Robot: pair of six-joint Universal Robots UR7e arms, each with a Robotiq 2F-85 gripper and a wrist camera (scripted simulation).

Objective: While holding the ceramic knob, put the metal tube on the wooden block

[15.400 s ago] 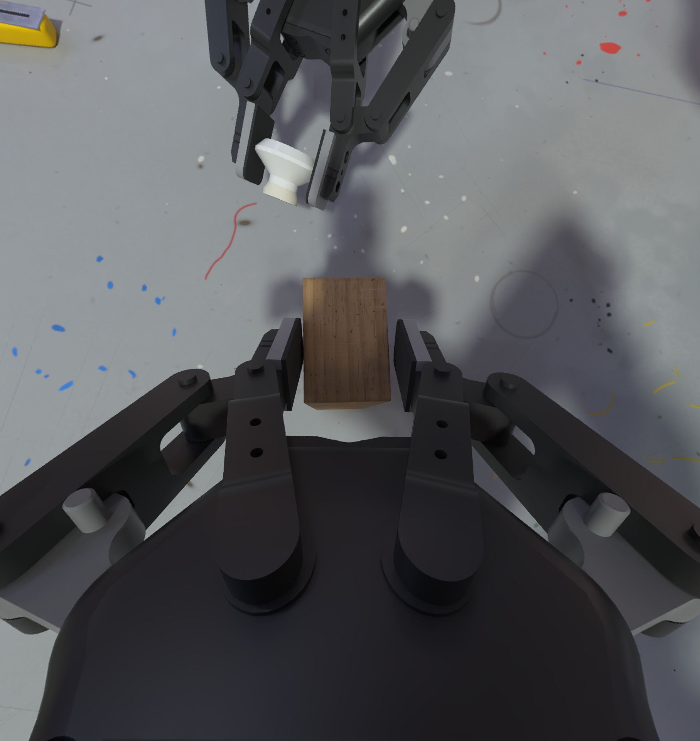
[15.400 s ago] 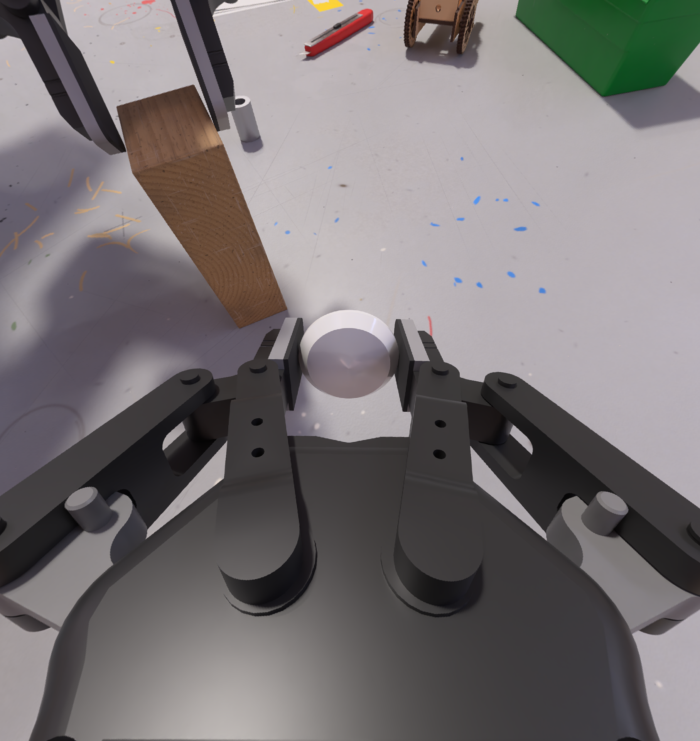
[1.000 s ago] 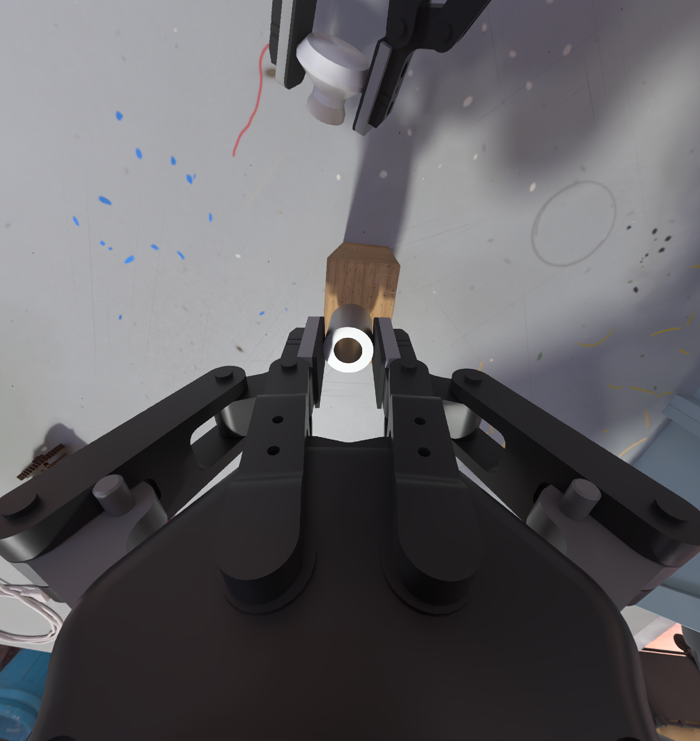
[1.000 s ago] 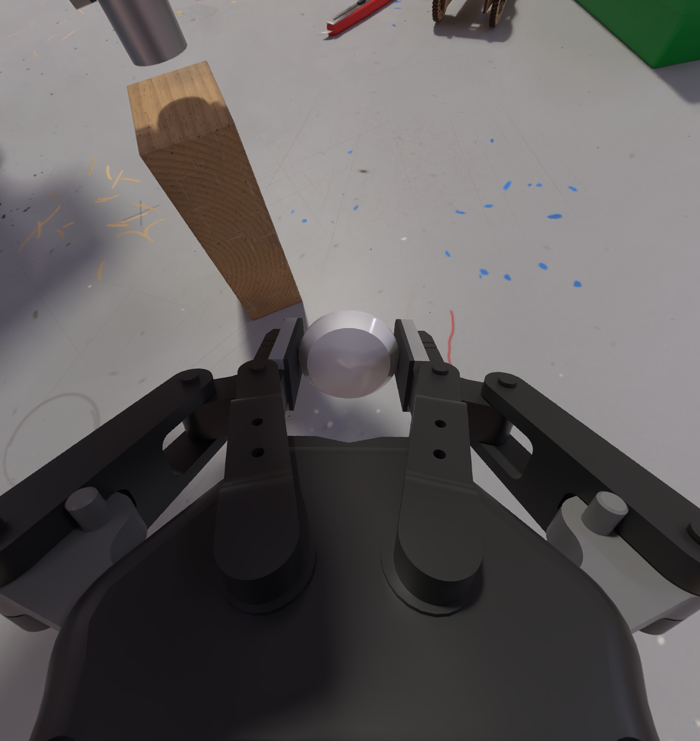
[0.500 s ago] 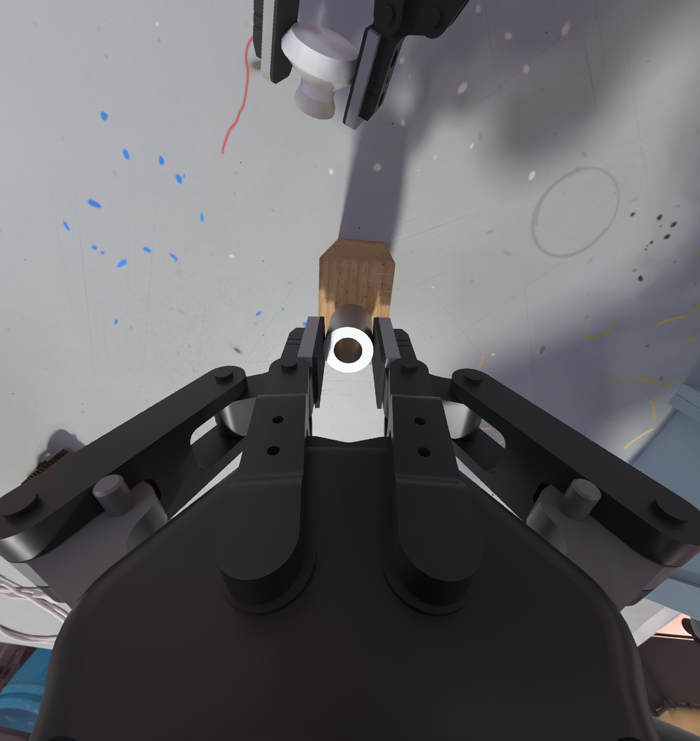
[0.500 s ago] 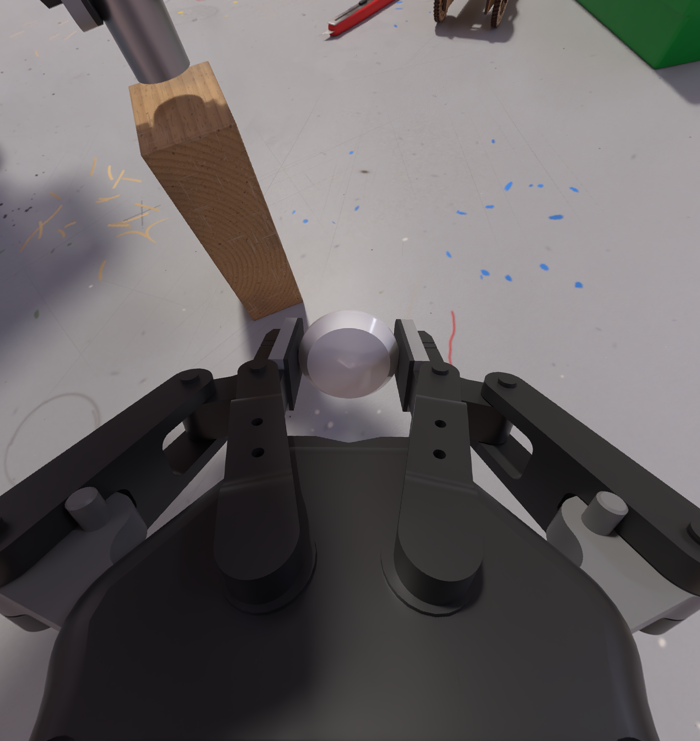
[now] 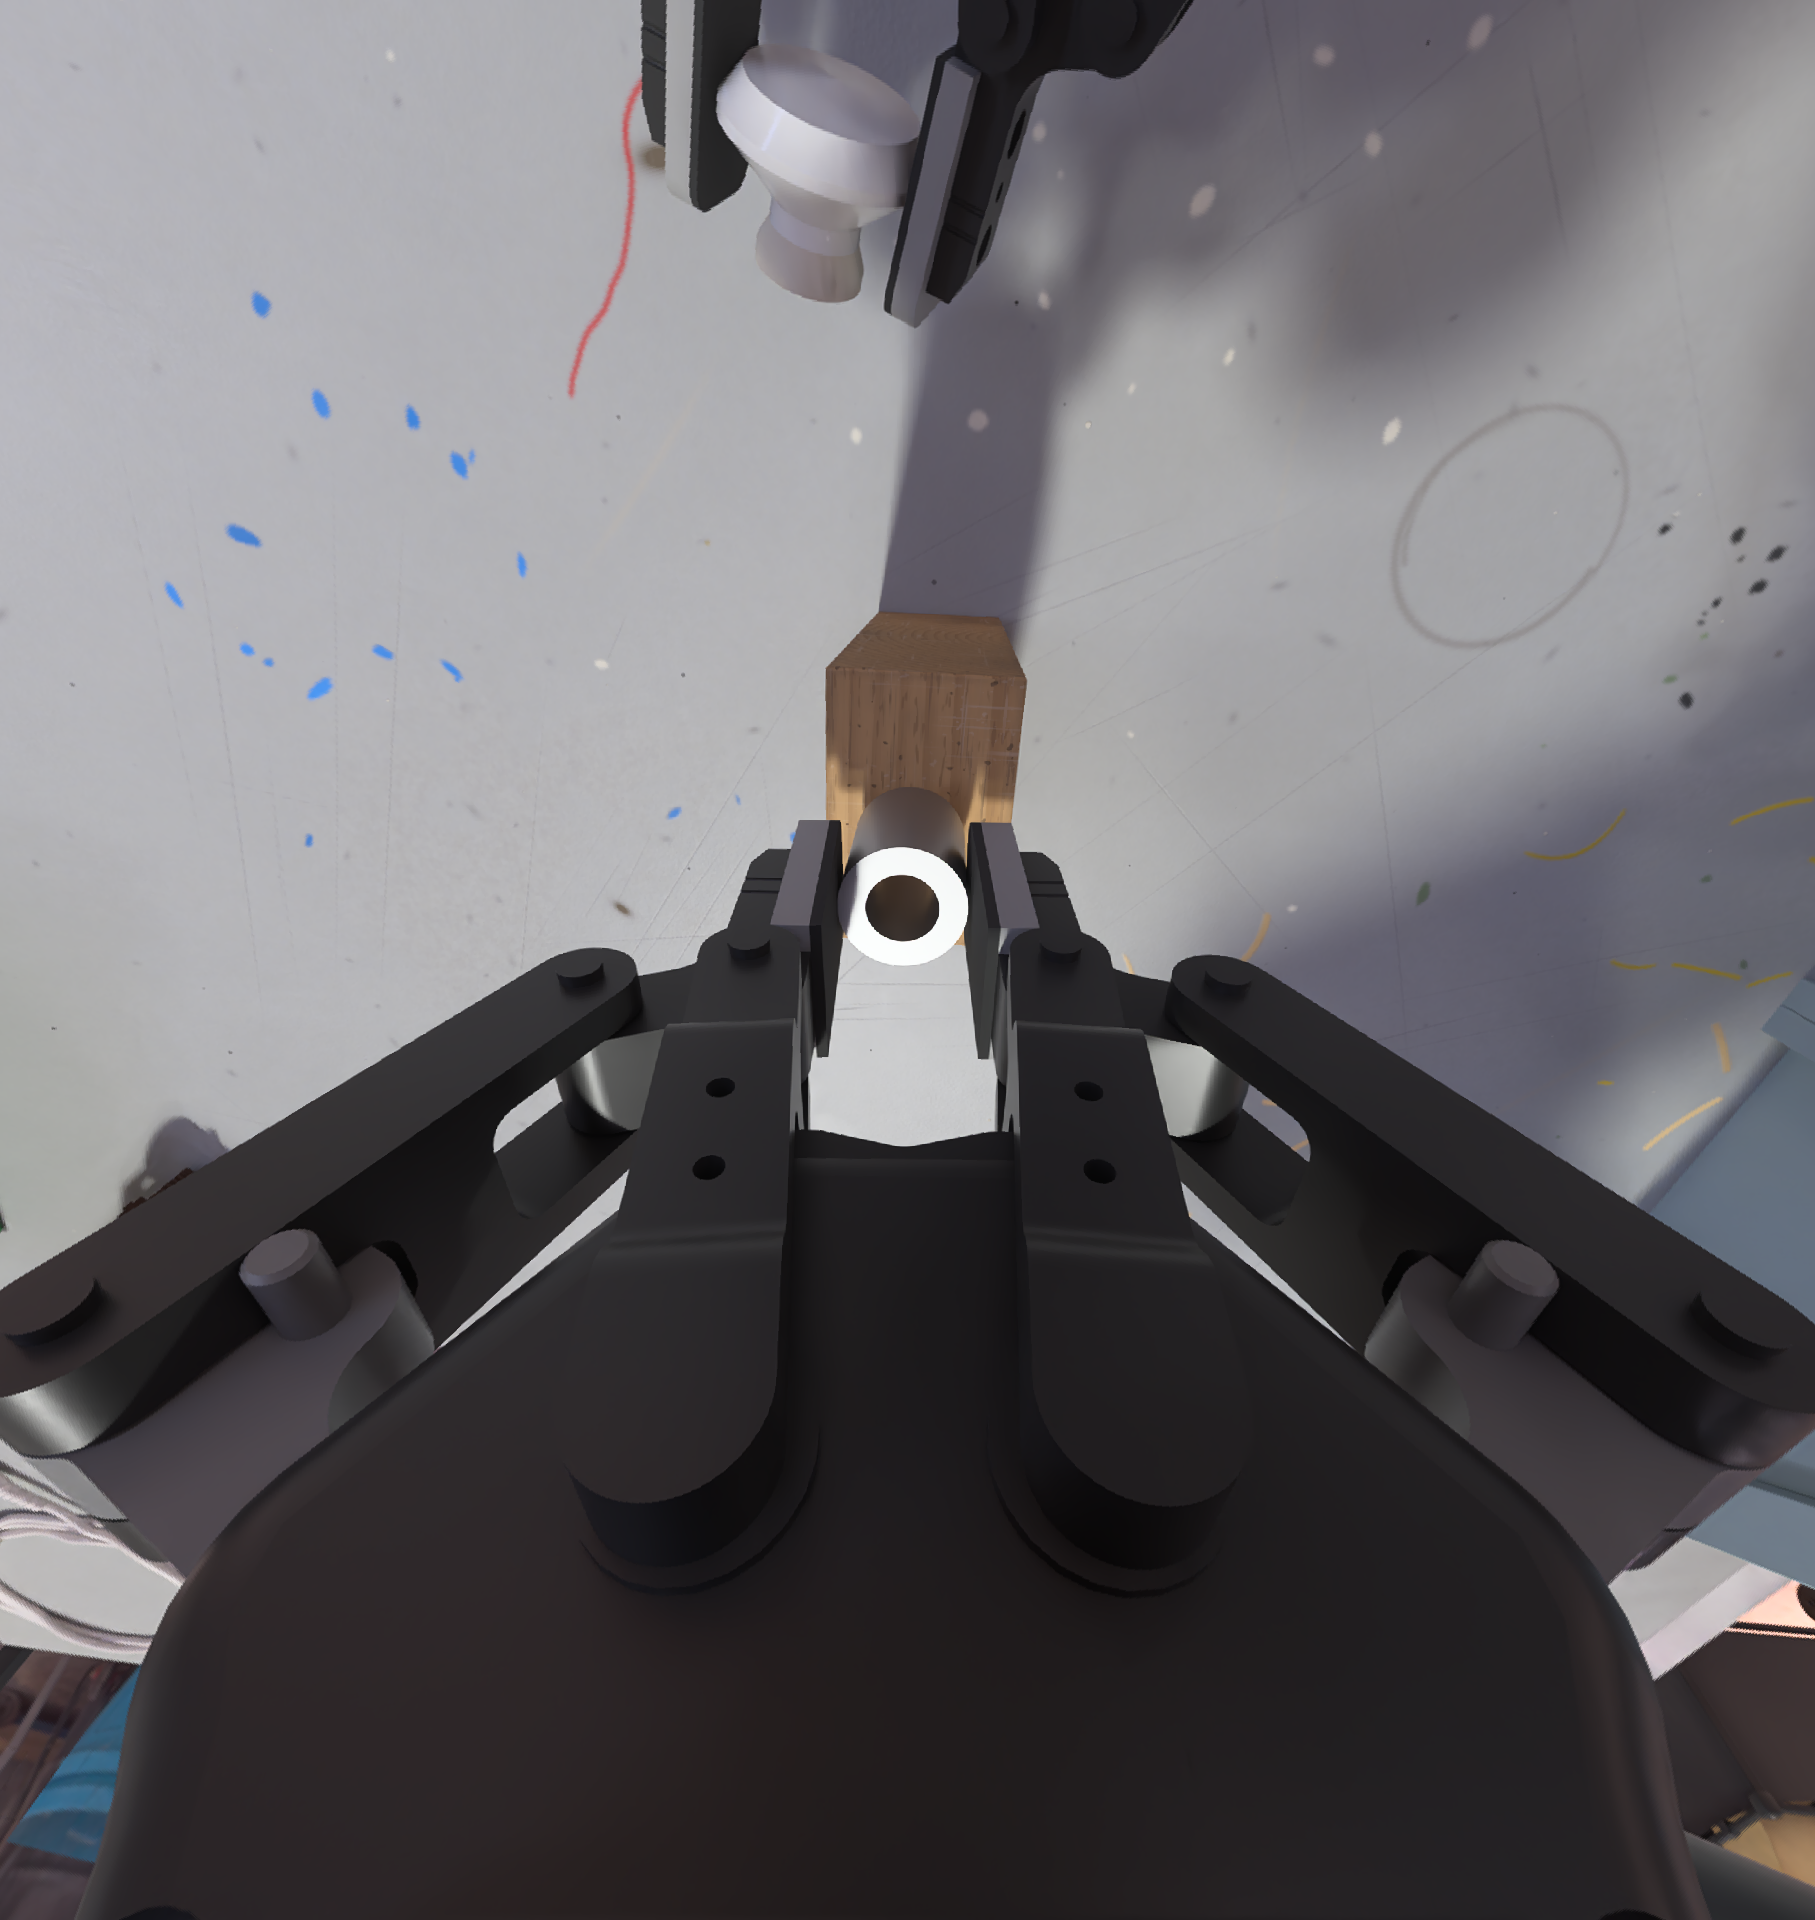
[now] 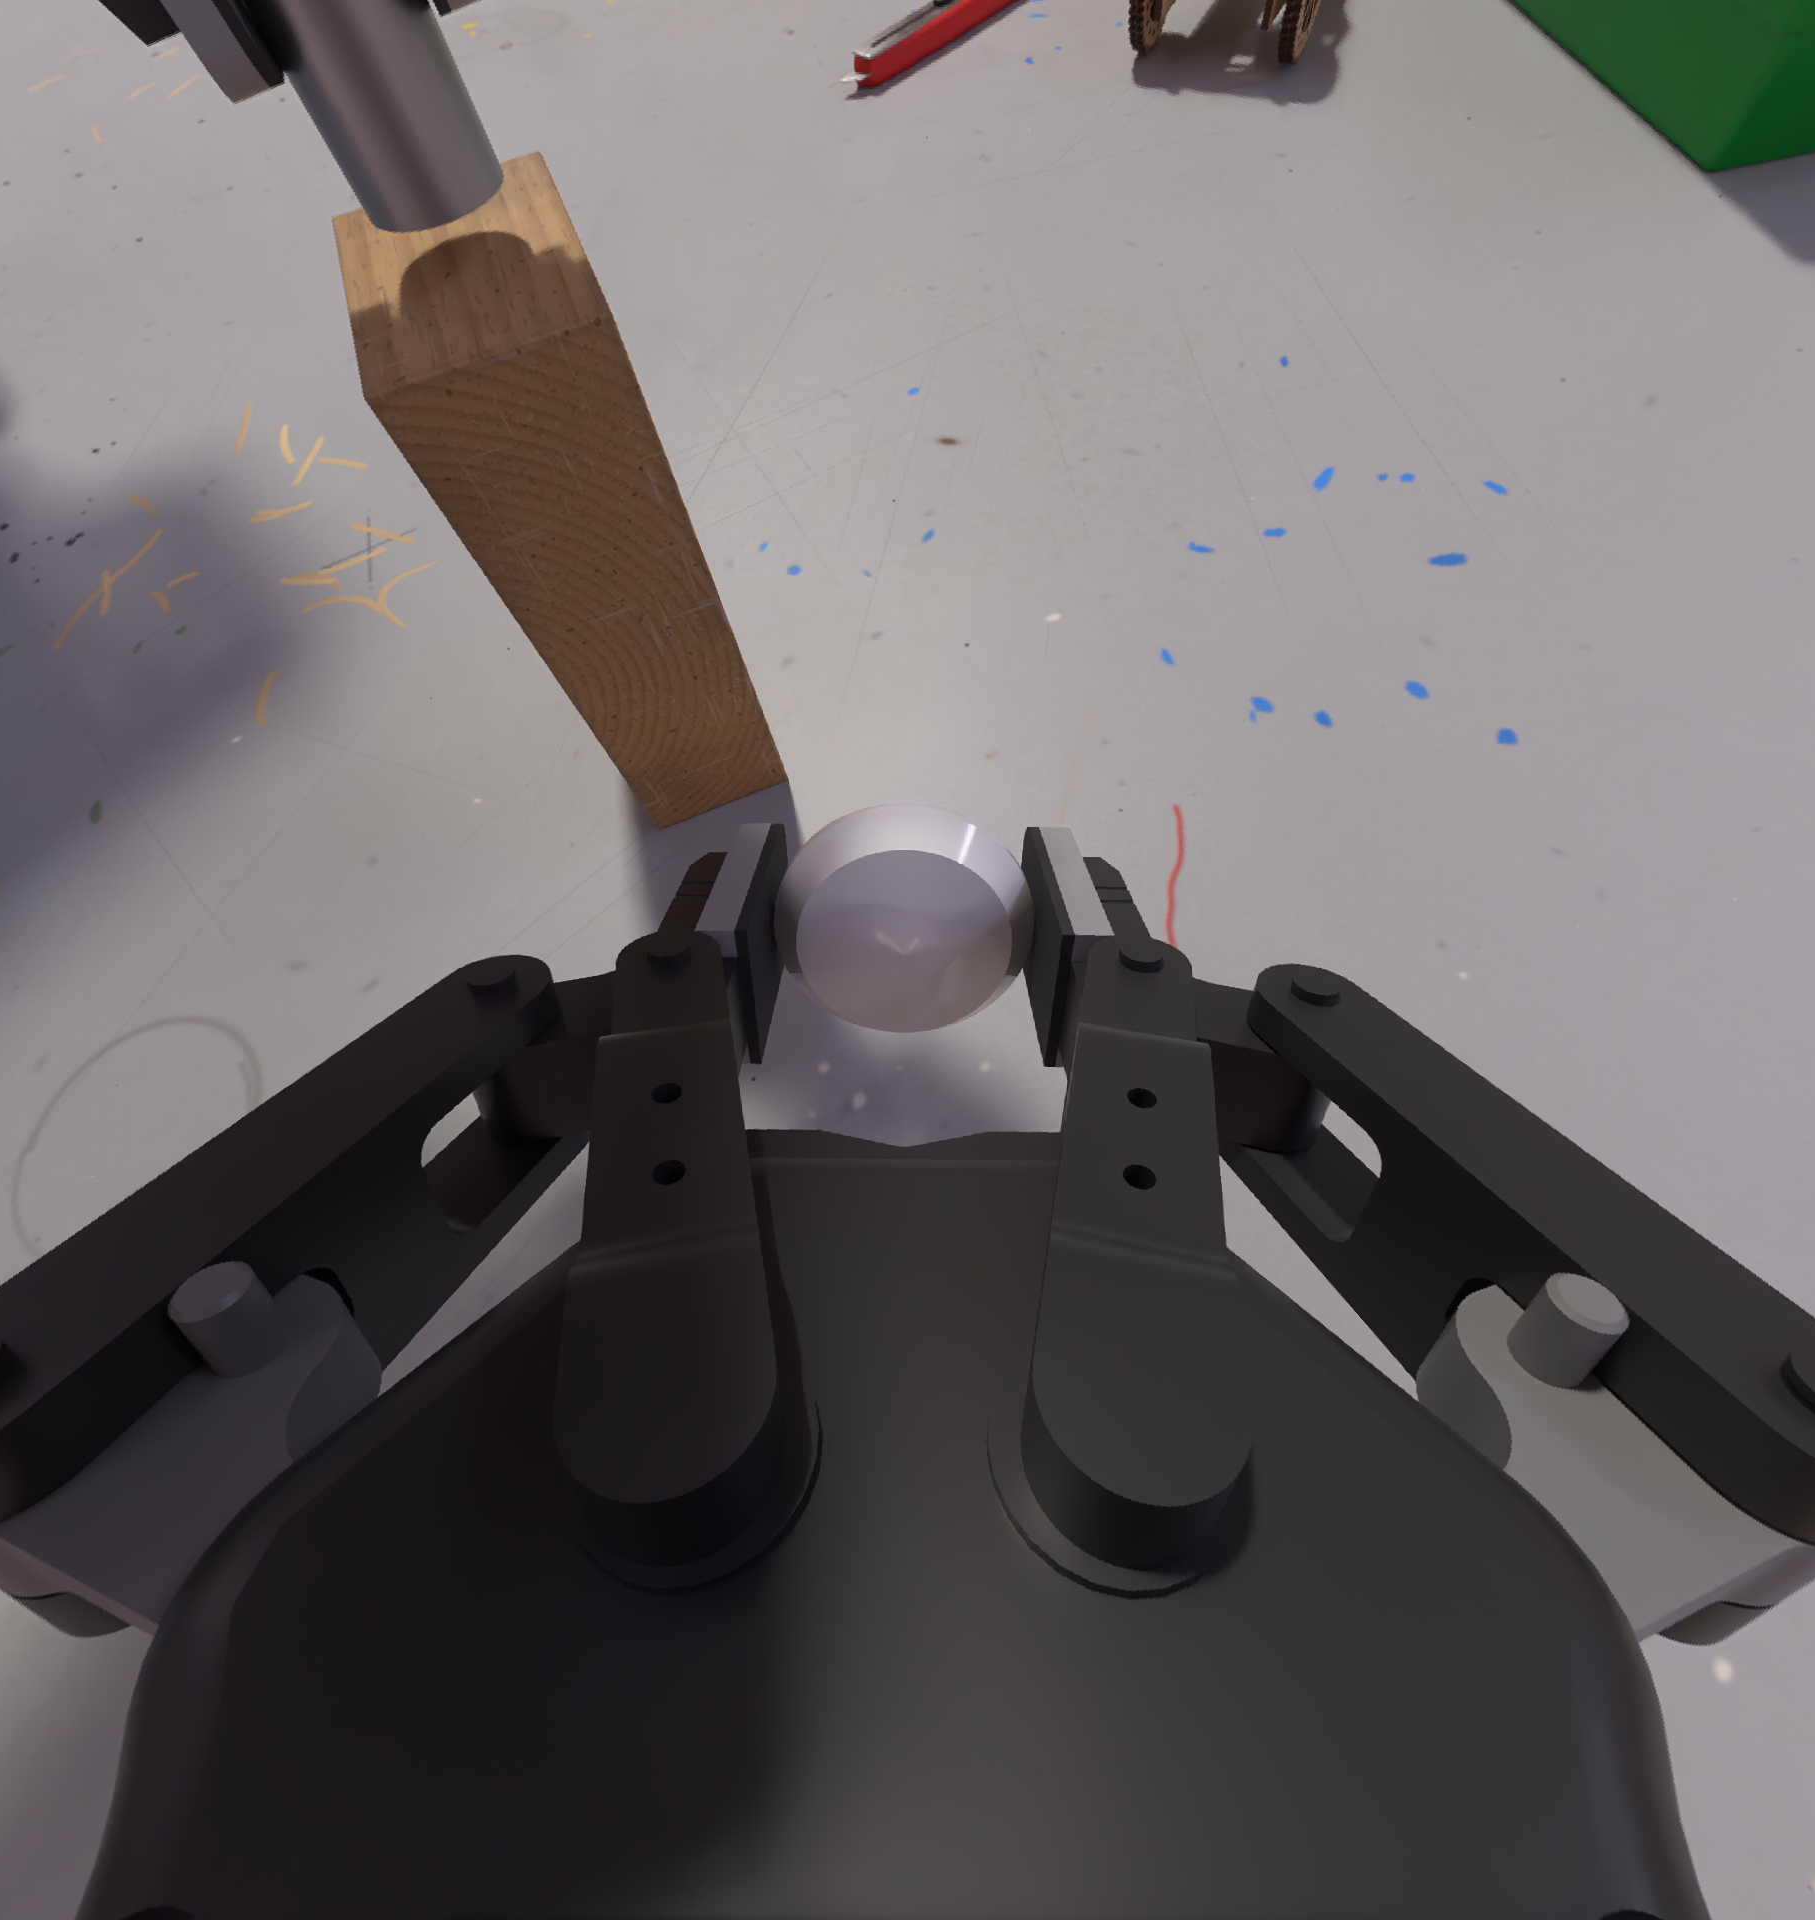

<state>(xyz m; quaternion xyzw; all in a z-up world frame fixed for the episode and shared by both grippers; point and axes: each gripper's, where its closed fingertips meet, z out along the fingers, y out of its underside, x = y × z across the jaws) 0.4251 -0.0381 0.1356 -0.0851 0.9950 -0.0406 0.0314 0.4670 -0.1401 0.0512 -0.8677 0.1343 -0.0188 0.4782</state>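
Tube sits clamped upright in the left gripper, its lower end at the top of the standing wooden block. Beside the block's foot, the right gripper pinches the white knob. Farther off lie a red knife and a green box.

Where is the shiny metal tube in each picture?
Left wrist view: the metal tube is in the middle, seen end-on, clamped in the left gripper over the wooden block.
Right wrist view: it is at the top left, its lower end at the block's top.
Shared landmark: the wooden block.
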